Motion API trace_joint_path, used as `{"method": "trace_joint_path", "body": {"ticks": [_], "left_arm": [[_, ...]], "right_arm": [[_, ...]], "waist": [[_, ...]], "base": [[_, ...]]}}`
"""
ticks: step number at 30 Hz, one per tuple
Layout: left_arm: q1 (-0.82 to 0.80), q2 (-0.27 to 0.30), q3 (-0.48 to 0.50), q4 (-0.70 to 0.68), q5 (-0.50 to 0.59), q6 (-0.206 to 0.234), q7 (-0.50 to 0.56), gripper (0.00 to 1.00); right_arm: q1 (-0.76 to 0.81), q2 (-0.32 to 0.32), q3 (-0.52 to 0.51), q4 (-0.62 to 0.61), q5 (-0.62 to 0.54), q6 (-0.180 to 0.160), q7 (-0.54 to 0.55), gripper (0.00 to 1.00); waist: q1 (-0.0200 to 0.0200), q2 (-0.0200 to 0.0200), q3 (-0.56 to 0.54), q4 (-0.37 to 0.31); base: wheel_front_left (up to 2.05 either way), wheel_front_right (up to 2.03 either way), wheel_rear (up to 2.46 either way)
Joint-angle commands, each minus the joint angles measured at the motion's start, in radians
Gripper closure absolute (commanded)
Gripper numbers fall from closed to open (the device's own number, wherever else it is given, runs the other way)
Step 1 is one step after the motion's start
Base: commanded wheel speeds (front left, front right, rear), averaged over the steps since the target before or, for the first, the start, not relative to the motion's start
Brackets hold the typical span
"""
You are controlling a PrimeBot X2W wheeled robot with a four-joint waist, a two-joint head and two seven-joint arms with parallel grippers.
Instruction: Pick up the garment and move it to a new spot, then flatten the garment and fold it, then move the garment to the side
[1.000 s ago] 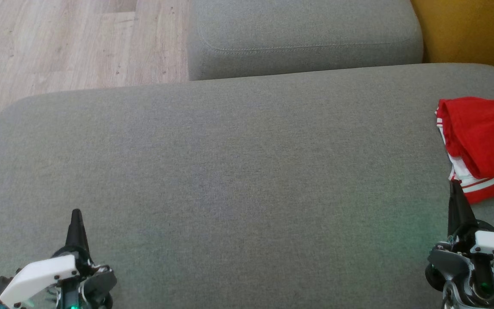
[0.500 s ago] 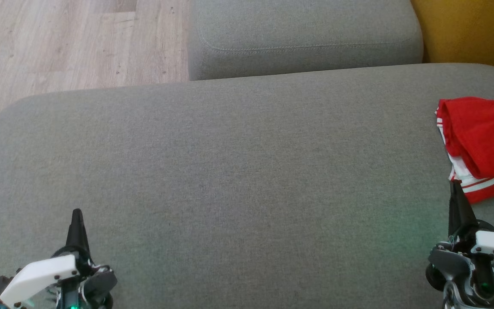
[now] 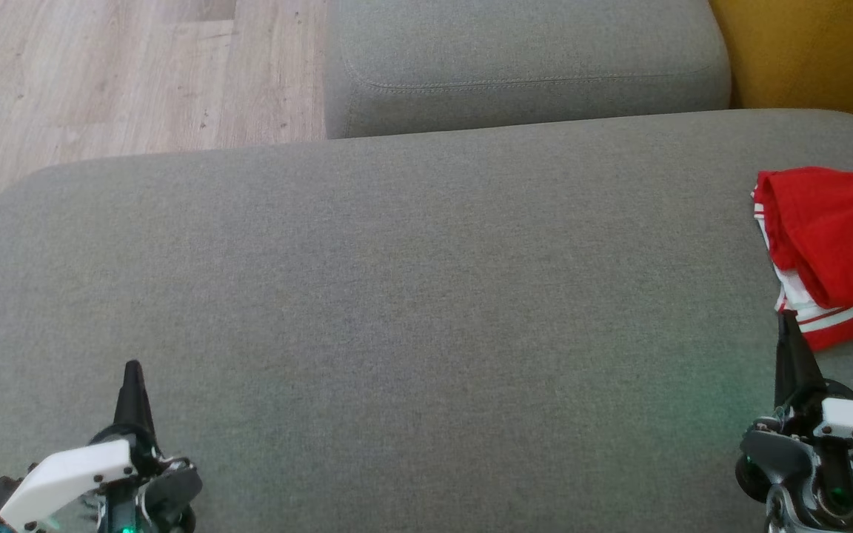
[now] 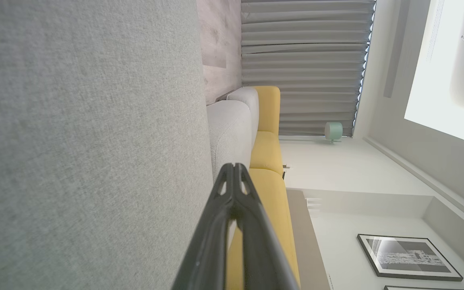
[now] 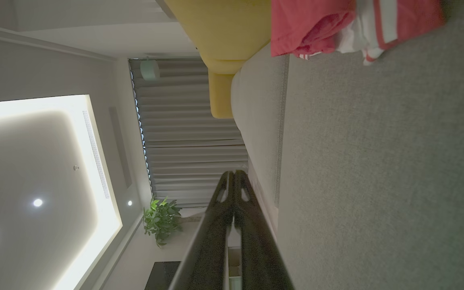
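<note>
A red garment (image 3: 837, 237) with white stripes lies folded at the right edge of the grey sofa cushion (image 3: 412, 296); the right wrist view has the garment (image 5: 336, 24) at its top. My right gripper (image 3: 788, 318) is shut and empty, its tip just below the garment's lower striped hem, close to it. At the lower left my left gripper (image 3: 132, 368) hovers over bare cushion, shut and empty, far from the garment. In each wrist view the fingers meet at the tips: left gripper (image 4: 234, 166), right gripper (image 5: 233, 173).
A second grey cushion (image 3: 523, 66) stands beyond the big one, with a yellow seat (image 3: 811, 52) at the far right. Wooden floor (image 3: 123, 74) lies beyond the cushion's rounded left corner.
</note>
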Motion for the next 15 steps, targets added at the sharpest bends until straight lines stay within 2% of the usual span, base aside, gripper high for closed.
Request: {"method": "trace_joint_path", "body": {"ticks": [1,15], "left_arm": [[-0.049,0.007,0.035,-0.028,0.007,-0.007,0.006,1.0],[-0.049,0.005,0.038,-0.028,0.01,-0.007,0.008,1.0]], "right_arm": [[-0.047,-0.01,0.02,-0.037,0.003,-0.001,0.006,1.0],[-0.047,-0.009,0.019,-0.037,0.002,-0.001,0.007,1.0]], "waist": [[0.0,0.0,0.0,0.0],[0.0,0.0,0.0,0.0]], "base": [[0.0,0.0,0.0],[0.0,0.0,0.0]]}}
